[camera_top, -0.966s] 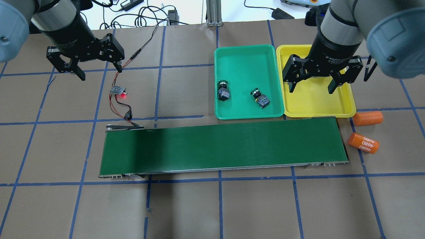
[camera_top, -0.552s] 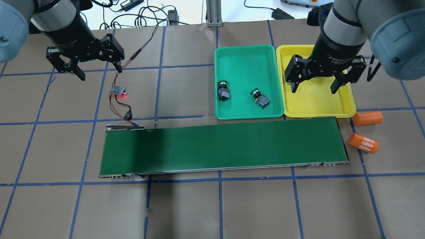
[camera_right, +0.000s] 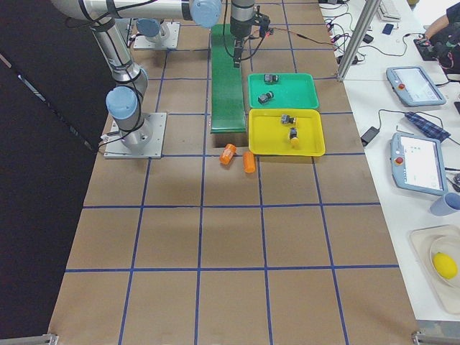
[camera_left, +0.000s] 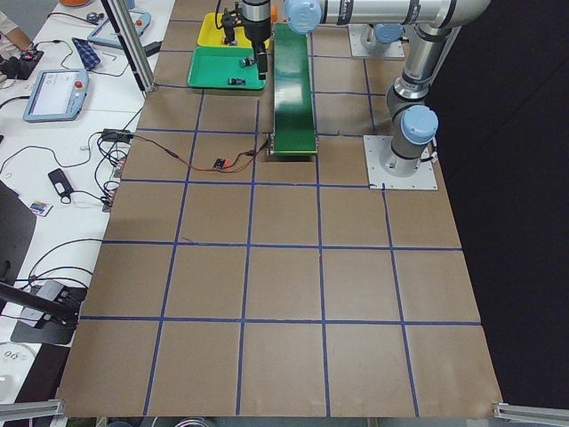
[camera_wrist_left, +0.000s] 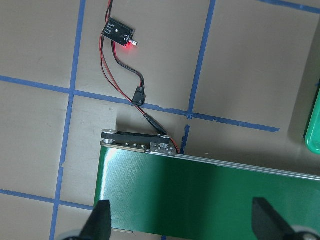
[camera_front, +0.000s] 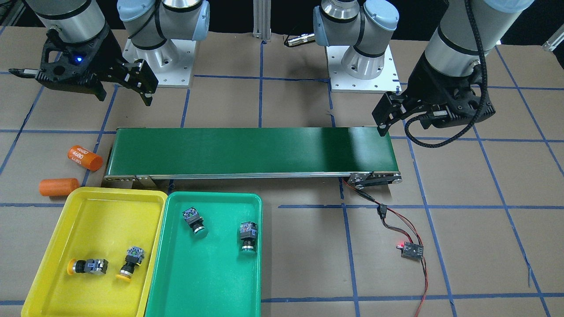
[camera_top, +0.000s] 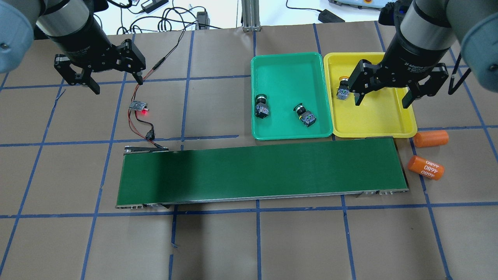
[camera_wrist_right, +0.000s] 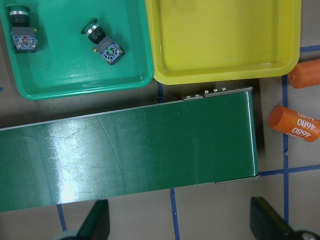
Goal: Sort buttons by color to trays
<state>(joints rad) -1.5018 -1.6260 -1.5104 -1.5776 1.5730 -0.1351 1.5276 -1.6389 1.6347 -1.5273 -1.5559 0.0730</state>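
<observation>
Two green buttons (camera_top: 261, 105) (camera_top: 304, 114) lie in the green tray (camera_top: 288, 66). Two yellow buttons (camera_front: 88, 266) (camera_front: 131, 259) lie in the yellow tray (camera_front: 105, 211). The overhead view shows only one yellow button (camera_top: 343, 90); my right arm hides the other. My right gripper (camera_top: 382, 103) is open and empty, raised high over the yellow tray (camera_top: 373, 120). My left gripper (camera_top: 118, 86) is open and empty, high over the table's far-left part. The right wrist view shows both green buttons (camera_wrist_right: 22, 32) (camera_wrist_right: 102, 42).
The long dark-green conveyor belt (camera_top: 260, 171) lies along the near side of the trays. Two orange cylinders (camera_top: 430, 138) (camera_top: 426, 167) lie past its right end. A small board with a red light (camera_top: 139, 105) and its wires lie near the belt's left end.
My right gripper has moved to the right over the yellow tray, still open, and has uncovered one yellow button. The left arm has not moved.
</observation>
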